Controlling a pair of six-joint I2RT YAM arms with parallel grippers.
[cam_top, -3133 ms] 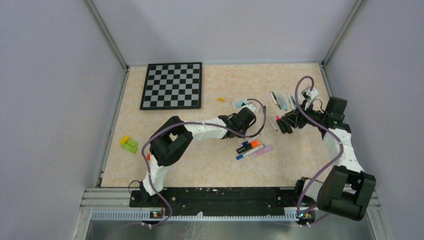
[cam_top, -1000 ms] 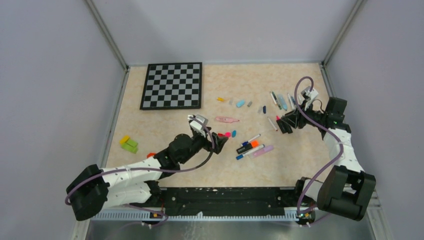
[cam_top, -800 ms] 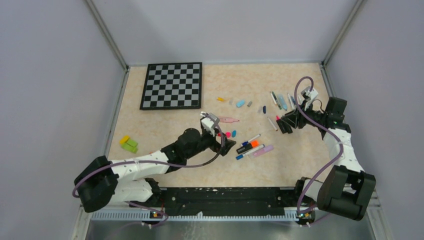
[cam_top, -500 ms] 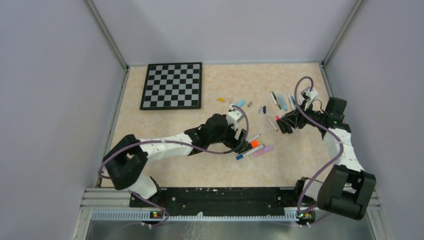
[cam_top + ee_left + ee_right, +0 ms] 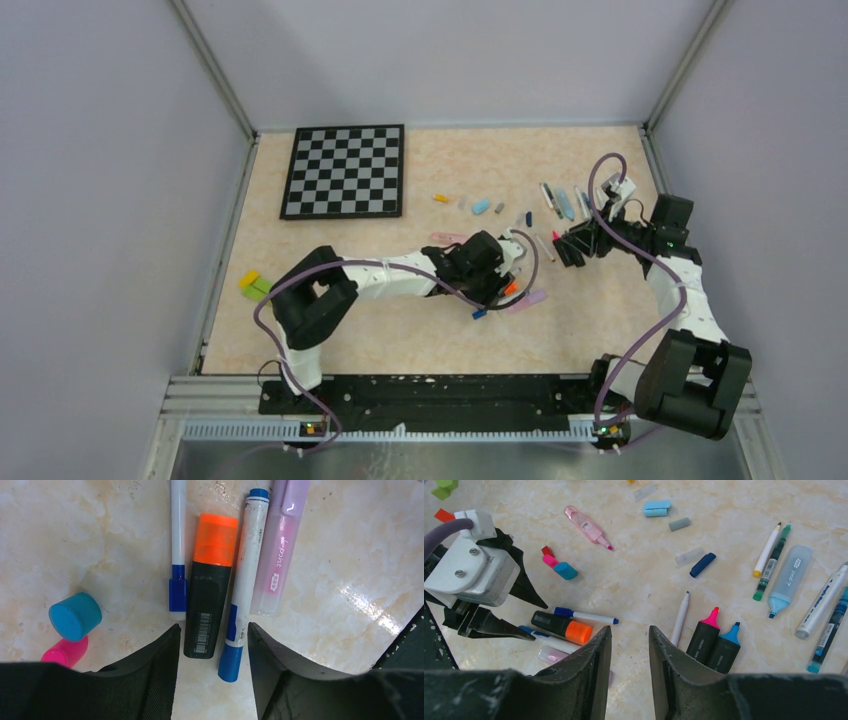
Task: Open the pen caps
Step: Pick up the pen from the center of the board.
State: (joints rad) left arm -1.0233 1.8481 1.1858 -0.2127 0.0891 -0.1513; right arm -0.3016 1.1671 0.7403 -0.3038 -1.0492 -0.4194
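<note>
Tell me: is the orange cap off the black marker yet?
No, the orange cap sits on the black marker's end, flush against its body.

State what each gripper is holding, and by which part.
Nothing. Left gripper, jaws open, straddles the barrel of the orange-capped marker; right gripper is empty.

- Orange-capped marker [image 5: 210, 587]: butt end lies in the gap between my spread left fingers [image 5: 150, 680].
- Just left of it: thin blue-capped pen [image 5: 177, 545].
- Just right of it: white pen [image 5: 245, 580], tip also in the gap; then lilac highlighter [image 5: 277, 555].
- Farther left: light blue cap [image 5: 75, 616], pink cap [image 5: 65, 651]; bare tabletop [image 5: 115, 540] between these and the thin pen.
</note>
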